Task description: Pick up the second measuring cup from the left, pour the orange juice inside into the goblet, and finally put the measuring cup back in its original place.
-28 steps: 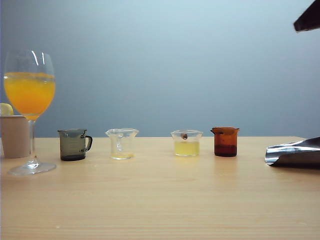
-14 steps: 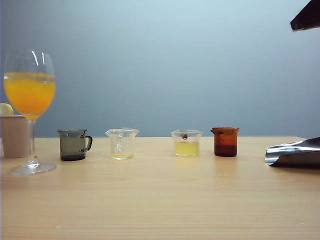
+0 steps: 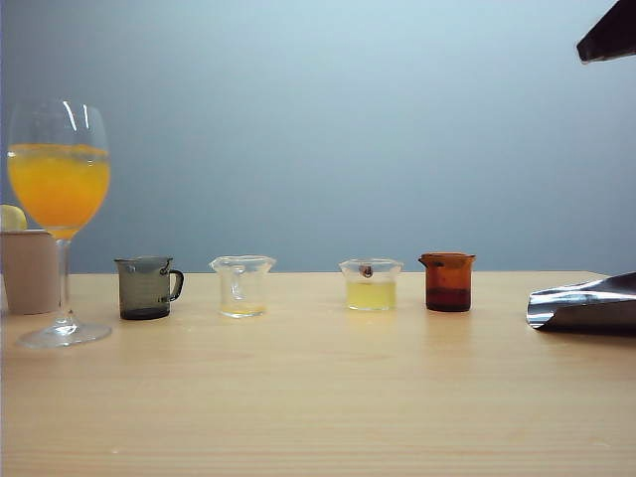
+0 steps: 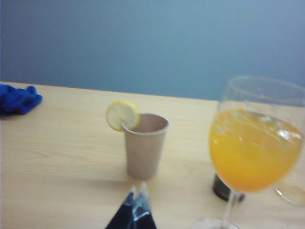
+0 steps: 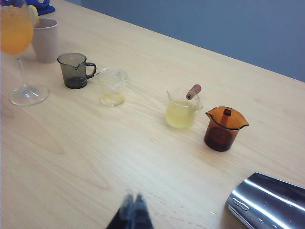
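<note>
**On the table: pour looks done, cup back in row**

Second measuring cup [image 3: 242, 286] stands 2nd from left on bare wood, w/ only an orange film at the bottom. Goblet [image 3: 60, 199] at far left holds the orange juice [image 3: 59, 187].

Left gripper [image 4: 134, 214] near goblet & paper cup [image 4: 145, 144], tips pressed together, empty. Right gripper [image 5: 133, 212] pulled back above table, also closed, empty.

Nothing left, I'd judge.

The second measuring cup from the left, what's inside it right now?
The second measuring cup holds only a thin yellowish-orange residue at its bottom. The orange juice fills the goblet. The cup is clear, so nothing inside is hidden.
</note>
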